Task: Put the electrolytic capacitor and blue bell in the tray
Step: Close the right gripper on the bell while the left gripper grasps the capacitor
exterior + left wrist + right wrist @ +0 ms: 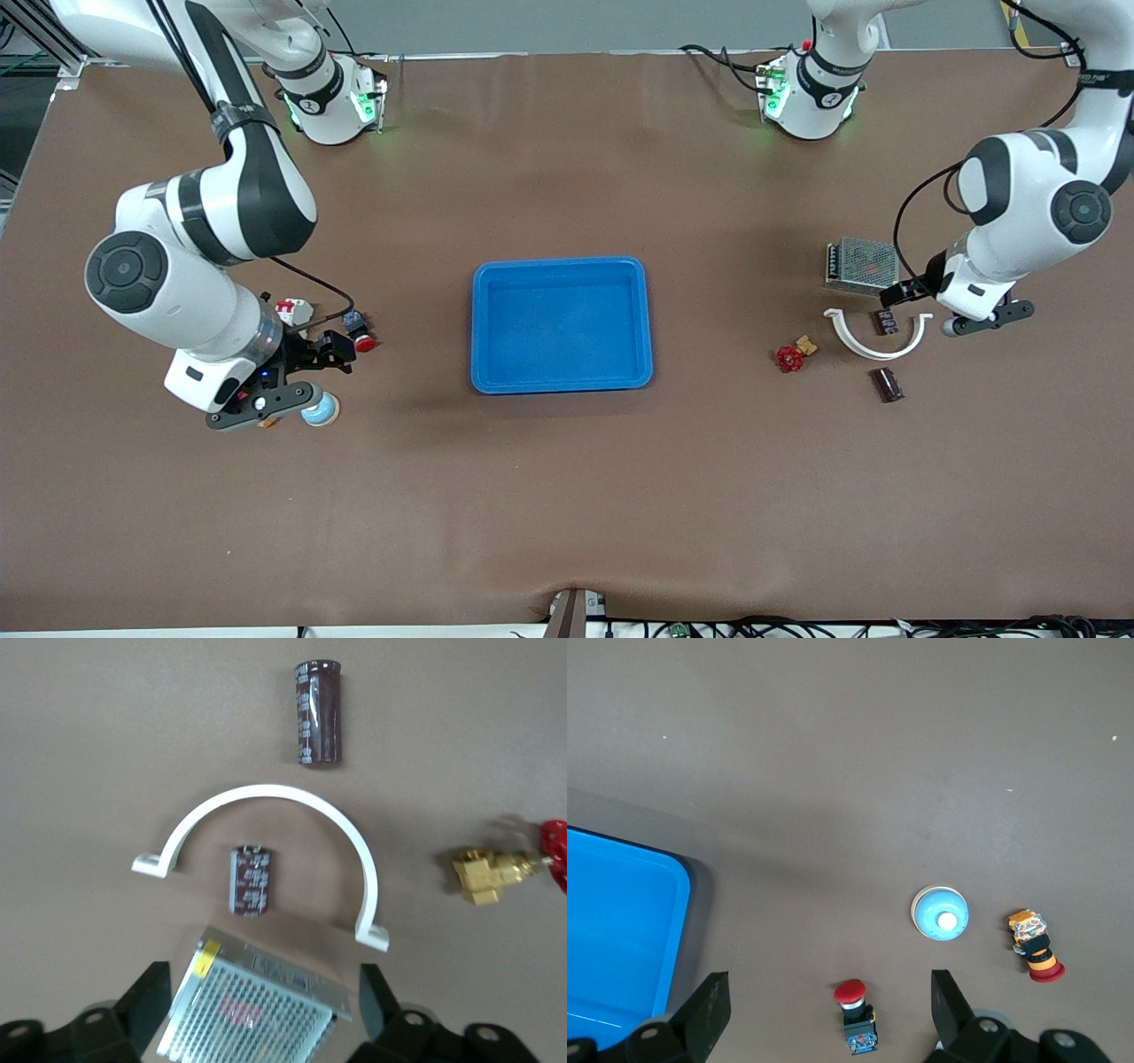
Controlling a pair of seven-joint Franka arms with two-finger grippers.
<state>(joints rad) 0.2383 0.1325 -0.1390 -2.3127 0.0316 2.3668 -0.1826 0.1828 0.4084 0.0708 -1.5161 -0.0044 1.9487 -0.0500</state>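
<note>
Hovering left pincer open, right pincer open, both empty

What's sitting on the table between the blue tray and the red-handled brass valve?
Nothing: in the front view, only bare brown tabletop lies between the blue tray and the red-handled brass valve.

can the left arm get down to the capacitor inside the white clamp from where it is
Probably yes. The left tool hangs open over the mesh-covered box, beside the capacitor, which lies flat and uncovered. But the white clamp arches closely around it, so the fingers have little room.
</note>
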